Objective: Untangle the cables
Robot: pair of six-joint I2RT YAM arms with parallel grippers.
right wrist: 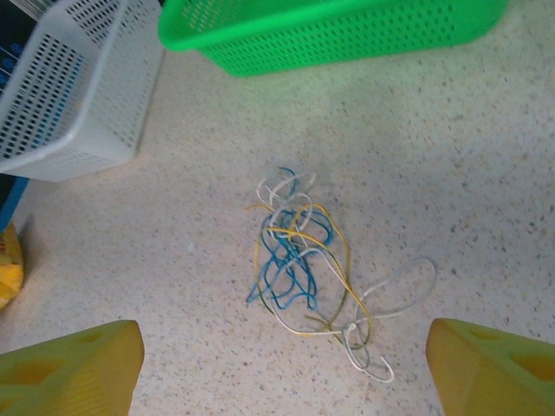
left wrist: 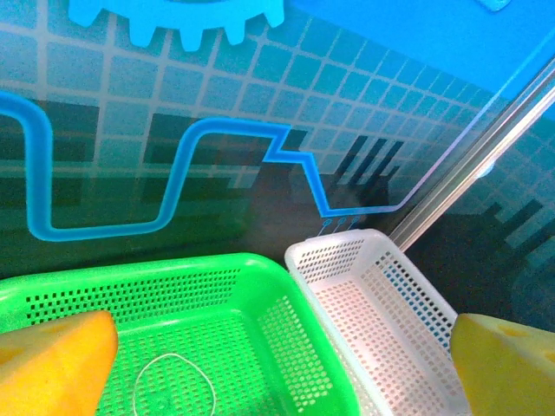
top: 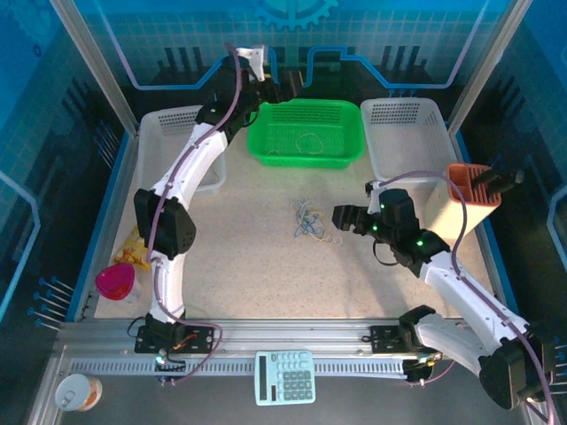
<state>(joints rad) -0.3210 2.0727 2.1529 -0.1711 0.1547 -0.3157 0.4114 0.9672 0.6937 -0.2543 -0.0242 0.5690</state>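
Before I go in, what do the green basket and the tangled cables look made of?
Green basket: likely moulded plastic, glossy, its walls punched with even rows of holes. Tangled cables: thin plastic-coated wire by the look, smooth blue, yellow and white strands holding springy loops; the core is hidden.

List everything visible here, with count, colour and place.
green basket: one, green, far centre
cable tangle: one, yellow, white and blue, table centre
loose cable: one, whitish, inside the green basket
white baskets: two, white, far left and far right
orange container: one, orange, right edge
pink cup: one, pink, left edge
calculator: one, pale blue, near edge
round can: one, whitish, near left corner
left hand: one, yellow fingers, open, over the green basket
right hand: one, yellow fingers, open, near the tangle
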